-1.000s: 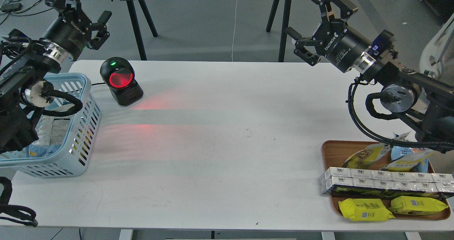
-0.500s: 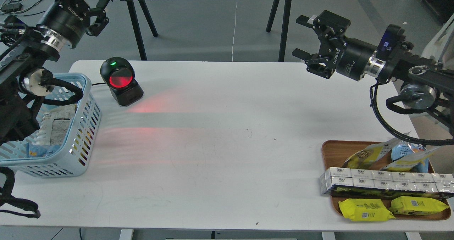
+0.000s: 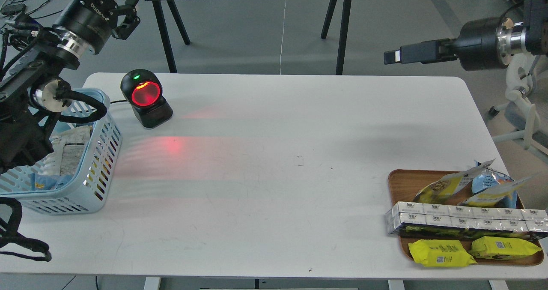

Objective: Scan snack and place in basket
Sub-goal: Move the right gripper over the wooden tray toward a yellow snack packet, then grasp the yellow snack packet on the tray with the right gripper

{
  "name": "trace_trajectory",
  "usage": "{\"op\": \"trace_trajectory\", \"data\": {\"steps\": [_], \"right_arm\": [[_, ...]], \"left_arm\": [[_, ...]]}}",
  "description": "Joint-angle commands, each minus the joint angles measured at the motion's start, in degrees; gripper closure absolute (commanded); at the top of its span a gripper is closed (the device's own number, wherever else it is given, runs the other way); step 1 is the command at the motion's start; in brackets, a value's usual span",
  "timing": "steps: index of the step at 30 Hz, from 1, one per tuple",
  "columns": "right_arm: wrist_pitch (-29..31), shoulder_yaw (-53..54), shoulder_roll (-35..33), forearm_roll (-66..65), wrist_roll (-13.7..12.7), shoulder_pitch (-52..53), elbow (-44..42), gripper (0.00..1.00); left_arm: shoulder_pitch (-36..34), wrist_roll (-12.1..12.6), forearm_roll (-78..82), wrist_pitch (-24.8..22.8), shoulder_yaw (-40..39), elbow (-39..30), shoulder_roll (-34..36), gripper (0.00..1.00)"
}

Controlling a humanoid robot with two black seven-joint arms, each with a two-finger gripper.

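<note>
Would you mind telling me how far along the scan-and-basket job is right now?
A grey-printed pouch already lies in the basket, so that step looks done. Nothing is in hand: the left gripper is open and raised beyond the table, and the right gripper, seen edge-on, carries nothing. More snacks wait on the wooden tray; the scanner glows red.

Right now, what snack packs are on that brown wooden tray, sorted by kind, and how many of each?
On the wooden tray:
Bright yellow pillow packs: 2
Silver-and-yellow stand-up pouches: 2
Blue-and-yellow bag: 1
Wrapped block of small white cartons: 1
Total: 6
</note>
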Motion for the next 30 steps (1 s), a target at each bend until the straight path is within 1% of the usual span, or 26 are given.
{"op": "trace_trajectory", "data": {"steps": [1, 5, 9, 12, 14, 16, 18, 23, 30], "right_arm": [[0.00, -1.22, -2.47, -17.09, -0.01, 3.20, 7.25, 0.03], [0.00, -1.04, -7.04, -30.11, -0.01, 4.26, 15.68, 0.04], [0.00, -0.95, -12.58, -37.25, -0.01, 5.05, 25.79, 0.05], [0.00, -1.04, -17.23, -40.94, -0.01, 5.05, 31.60, 0.05], [0.00, -1.48, -19.26, -43.31, -0.01, 5.05, 32.14, 0.05], [0.00, -2.61, -19.88, -46.73, -0.01, 4.61, 32.05, 0.05], [0.00, -5.85, -20.24, -48.70, -0.01, 4.44, 32.05, 0.05], [0.00, -10.53, -18.83, -48.70, -0.01, 3.30, 32.05, 0.05], [0.00, -11.06, -18.39, -48.70, -0.01, 1.45, 32.05, 0.05]], "left_arm": [[-0.12, -0.01, 0.14, 0.00, 0.22, 0.01, 0.95, 0.00], [-0.04, -0.01, 0.23, 0.00, 0.31, 0.10, 1.04, 0.00], [0.05, -0.01, 0.32, 0.00, 0.49, 0.18, 0.86, 0.00], [-0.04, -0.01, 0.40, 0.00, 0.57, 0.27, 0.77, 0.00], [-0.12, -0.01, 0.49, 0.00, 0.57, 0.36, 0.77, 0.00], [-0.12, -0.01, 0.49, 0.00, 0.66, 0.36, 0.77, 0.00], [-0.12, -0.01, 0.49, 0.00, 0.66, 0.45, 0.77, 0.00], [0.14, -0.01, 0.49, 0.00, 0.66, 0.53, 0.60, 0.00], [0.40, -0.01, 0.58, 0.00, 0.66, 0.62, 0.69, 0.00]]}}
